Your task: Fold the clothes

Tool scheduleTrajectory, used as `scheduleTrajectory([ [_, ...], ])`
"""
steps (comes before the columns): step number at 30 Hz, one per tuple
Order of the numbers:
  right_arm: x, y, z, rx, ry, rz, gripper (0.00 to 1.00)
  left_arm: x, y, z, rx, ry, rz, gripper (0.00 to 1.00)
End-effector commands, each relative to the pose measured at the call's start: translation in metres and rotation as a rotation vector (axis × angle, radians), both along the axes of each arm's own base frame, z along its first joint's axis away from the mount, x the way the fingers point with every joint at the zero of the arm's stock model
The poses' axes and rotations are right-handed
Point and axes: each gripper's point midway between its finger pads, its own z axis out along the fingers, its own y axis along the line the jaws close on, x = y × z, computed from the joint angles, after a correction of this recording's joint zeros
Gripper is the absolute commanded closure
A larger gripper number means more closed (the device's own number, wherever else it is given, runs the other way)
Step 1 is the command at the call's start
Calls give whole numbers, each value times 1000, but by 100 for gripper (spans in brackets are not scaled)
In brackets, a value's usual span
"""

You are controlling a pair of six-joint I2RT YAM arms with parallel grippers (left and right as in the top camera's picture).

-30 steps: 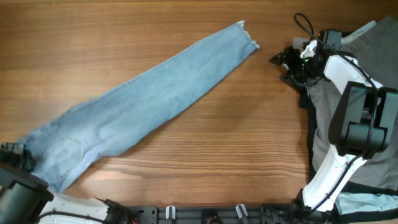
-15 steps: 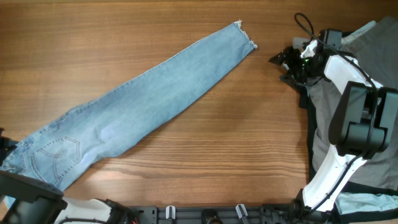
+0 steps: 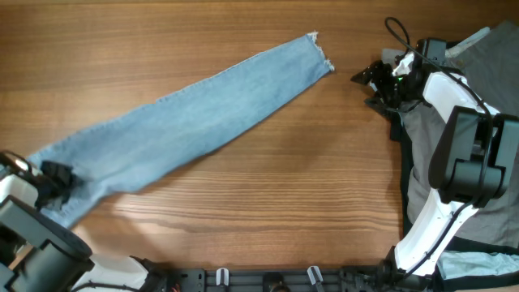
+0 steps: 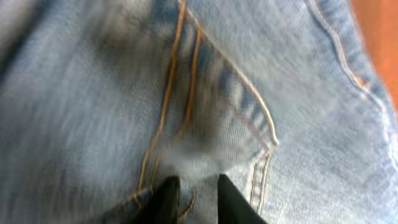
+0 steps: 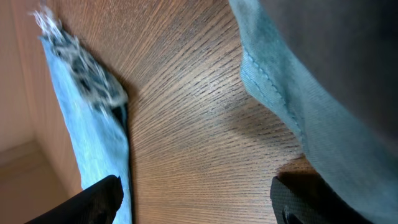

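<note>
One pair of jeans (image 3: 186, 122) here, light-blue, folded long and lying on a diagonal from the lower left of the overhead frame up to the upper middle. The single frayed hem (image 3: 322, 53) is at the top end. One back pocket (image 4: 217, 124) shows in the left wrist view.

The left hand (image 3: 55, 174) sits on the waist end at lower left, fingers nearly together, pinching a bit of denim right by that pocket. The right hand (image 3: 363, 79) is upper right, near the hem but apart from it. Its fingers are spread wide over bare table (image 3: 243, 211) with nothing in them.

There's one grey garment (image 3: 496, 61) along the right edge and one pale-blue piece (image 3: 478, 264) in the lower right corner.
</note>
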Motion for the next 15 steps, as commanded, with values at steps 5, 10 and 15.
scheduleTrajectory([
  [5, -9, 0, -15, -6, 30, 19, 18, 57, -4, 20, 101, -59, -118, 55],
  [10, -14, 43, -6, -20, -156, 347, 25, 71, 25, 94, 140, -61, -189, 48],
  [15, 19, 74, -18, -347, -312, 476, 16, 63, 11, 129, 110, -23, -294, 37],
])
